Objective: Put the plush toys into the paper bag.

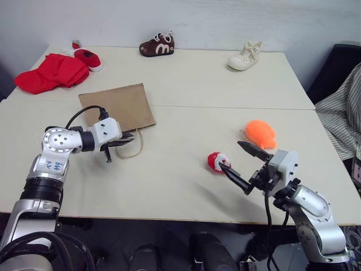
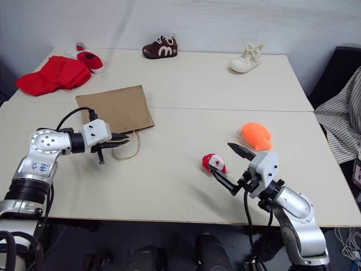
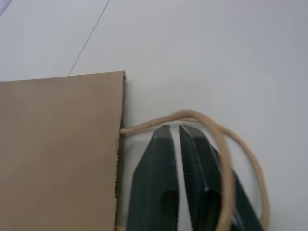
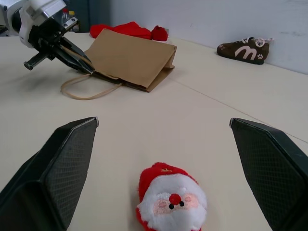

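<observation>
1. R gripper (image 1: 243,160) – nearest item, approx 5 o'clock on table (image 1: 186,186). Jaws spread wide, holding nothing. Pointed at Santa plush.
2. Santa plush (image 4: 171,199) – red/white, round, face-up, lying between the R fingers (image 4: 67,168) but touching neither. Step in hand, by my read: R grasp of this toy. To do well: push fwd until toy sits deep between pads, centre it, close across the body not the hat; soft, so will squash – squeeze firm, lift straight.
3. L gripper (image 1: 125,137) – approx 9 o'clock. Jaws closed together at bag mouth, inside the cord handle (image 3: 226,144) loop; whether cord or paper lip is actually pinched, can't tell. Nothing else in grip.
4. Orange plush (image 1: 261,133) – 3 o'clock, just beyond R gripper, apart from Santa plush. Untouched.
5. Paper bag (image 1: 118,105) – brown kraft, lying flat, mouth toward near edge, approx 10 o'clock. No toy seen inside. Note: flat bag needs mouth lifted/opened by L before R can drop toy in; risk of toy landing on top instead.
6. Far edge, non-task: red cloth (image 1: 52,72) at 11 o'clock; brown shoe (image 1: 157,44) at 12; white shoe (image 1: 245,56) at 1.
</observation>
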{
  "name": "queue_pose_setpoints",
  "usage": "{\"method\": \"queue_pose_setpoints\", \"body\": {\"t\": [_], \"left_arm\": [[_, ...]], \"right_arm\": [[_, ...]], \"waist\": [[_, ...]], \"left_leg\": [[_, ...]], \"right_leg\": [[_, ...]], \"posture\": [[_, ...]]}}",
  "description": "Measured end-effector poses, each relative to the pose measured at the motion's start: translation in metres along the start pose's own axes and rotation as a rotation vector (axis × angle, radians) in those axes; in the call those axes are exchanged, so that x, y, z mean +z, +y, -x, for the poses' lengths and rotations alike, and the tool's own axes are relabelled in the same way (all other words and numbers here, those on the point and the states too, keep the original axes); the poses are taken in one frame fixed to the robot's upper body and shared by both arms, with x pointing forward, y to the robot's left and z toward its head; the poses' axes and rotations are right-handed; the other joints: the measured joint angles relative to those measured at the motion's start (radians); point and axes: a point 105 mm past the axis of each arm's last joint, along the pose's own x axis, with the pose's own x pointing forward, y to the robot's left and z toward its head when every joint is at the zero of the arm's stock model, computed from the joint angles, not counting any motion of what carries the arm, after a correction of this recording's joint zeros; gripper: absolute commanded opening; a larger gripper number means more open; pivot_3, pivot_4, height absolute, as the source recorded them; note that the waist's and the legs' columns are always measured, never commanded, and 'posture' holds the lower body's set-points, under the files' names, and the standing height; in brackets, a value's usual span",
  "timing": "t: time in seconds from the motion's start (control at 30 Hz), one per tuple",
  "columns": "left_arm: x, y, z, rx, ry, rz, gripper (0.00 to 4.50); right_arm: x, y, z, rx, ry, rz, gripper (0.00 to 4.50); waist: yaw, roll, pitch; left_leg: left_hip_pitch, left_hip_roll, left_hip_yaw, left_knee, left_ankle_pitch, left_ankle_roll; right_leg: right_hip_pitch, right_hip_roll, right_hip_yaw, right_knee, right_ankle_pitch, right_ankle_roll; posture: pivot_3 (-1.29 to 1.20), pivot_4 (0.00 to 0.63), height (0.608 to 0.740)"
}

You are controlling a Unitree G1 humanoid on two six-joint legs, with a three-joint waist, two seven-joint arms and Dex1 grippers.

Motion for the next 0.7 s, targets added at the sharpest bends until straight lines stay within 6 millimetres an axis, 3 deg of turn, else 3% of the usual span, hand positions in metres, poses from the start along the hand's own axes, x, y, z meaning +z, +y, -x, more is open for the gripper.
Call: {"method": "queue_pose_setpoints", "body": {"t": [0.03,0.17,0.33,0.5,0.7], "left_arm": [[0.009,-0.005,-0.001,-0.039,-0.029,0.012,0.02],[0.057,-0.015,0.000,-0.131,-0.191,0.059,0.00],[0.104,-0.022,0.003,-0.166,-0.390,0.172,0.00],[0.122,-0.023,0.010,-0.174,-0.454,0.257,0.00],[0.137,-0.025,0.010,-0.177,-0.516,0.354,0.00]], "right_arm": [[-0.001,0.001,0.000,0.015,0.008,0.003,4.50],[0.002,0.007,-0.008,0.080,0.009,0.004,3.59],[0.007,0.024,-0.039,0.218,0.003,0.033,1.73],[0.001,0.035,-0.070,0.286,0.010,0.048,0.04],[-0.012,0.066,-0.123,0.394,0.038,0.036,0.04]], "waist": [[0.001,0.000,0.000],[0.001,0.000,0.000],[-0.003,0.000,0.000],[-0.002,0.001,0.000],[-0.005,0.001,0.000]], "left_leg": [[0.000,0.000,0.000,0.001,0.000,0.000],[0.000,0.000,-0.001,0.002,-0.001,0.000],[0.000,0.001,-0.002,0.004,-0.001,-0.001],[0.000,0.001,-0.002,0.004,-0.001,-0.001],[0.000,0.001,-0.002,0.004,-0.001,-0.001]], "right_leg": [[0.000,0.000,0.000,0.000,0.000,0.000],[0.000,0.000,0.000,0.002,0.000,0.000],[0.000,0.001,0.002,0.004,0.000,0.000],[0.000,0.001,0.002,0.004,0.000,0.000],[0.000,0.001,0.001,0.004,0.000,0.000]], "posture": [[0.00,0.150,0.740],[0.00,0.150,0.740],[0.00,0.150,0.740],[0.00,0.150,0.740],[0.00,0.150,0.740]]}}
